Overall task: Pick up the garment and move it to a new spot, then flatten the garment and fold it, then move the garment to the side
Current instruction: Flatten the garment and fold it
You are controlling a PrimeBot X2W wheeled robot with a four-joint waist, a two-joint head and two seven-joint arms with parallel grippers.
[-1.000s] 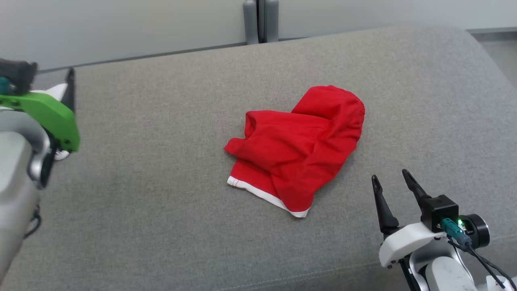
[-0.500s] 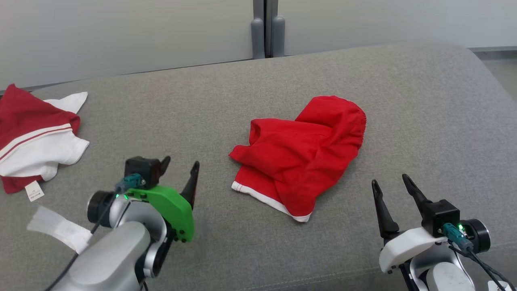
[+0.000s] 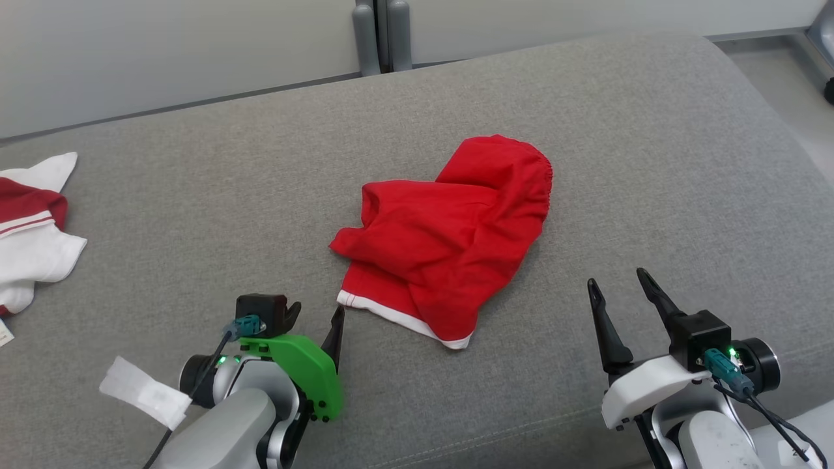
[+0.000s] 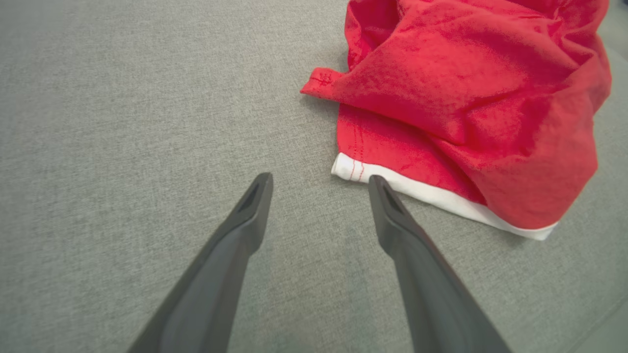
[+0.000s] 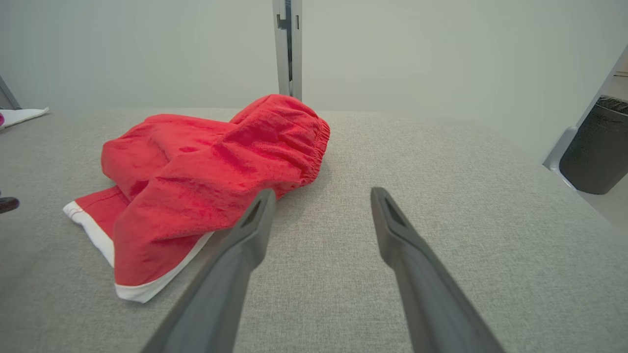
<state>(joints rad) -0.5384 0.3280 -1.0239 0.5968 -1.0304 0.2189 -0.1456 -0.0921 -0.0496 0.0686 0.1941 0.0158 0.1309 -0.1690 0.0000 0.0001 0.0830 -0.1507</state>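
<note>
Red garment (image 3: pixel 449 234) lies crumpled mid-cushion (image 3: pixel 195 228), its white hem just beside the left gripper (image 3: pixel 318 311), whose fingers are spread and empty. The right gripper (image 3: pixel 617 279) is spread too, near the garment's other side. A red-and-white garment (image 3: pixel 32 221) sits at the cushion's left edge.

Left pincer (image 3: pixel 317 312) sits low at near left, jaws spread wide, nothing in them, angled toward far right. Right pincer (image 3: pixel 616 279) is at near right, jaws spread too, empty, pointing far and slightly left.
</note>
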